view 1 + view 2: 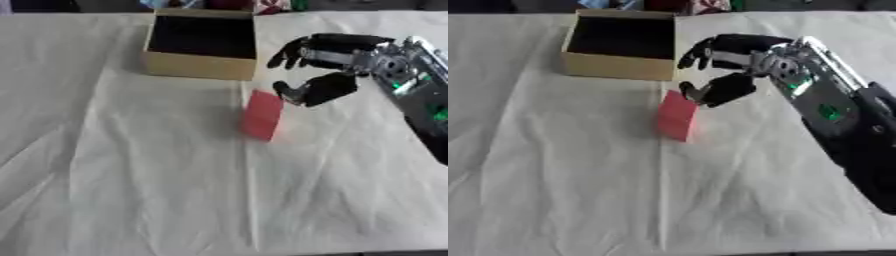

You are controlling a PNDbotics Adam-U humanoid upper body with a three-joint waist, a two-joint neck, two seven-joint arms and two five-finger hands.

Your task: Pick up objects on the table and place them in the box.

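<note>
A red rectangular block (262, 115) stands on the white cloth, leaning slightly, a little in front of the box's right corner. The tan cardboard box (199, 65) sits at the far middle of the table, open, with a dark inside. My right hand (732, 87) comes in from the right and hovers just right of and above the block. Its fingers (289, 52) are spread toward the box's right side, and its thumb tip (283, 90) is at the block's upper right corner. Nothing is held between them. My left hand shows in neither view.
A wrinkled white cloth (131, 175) covers the table, with a long crease running from the box toward the front edge. Some coloured items (262, 5) lie beyond the table's far edge behind the box.
</note>
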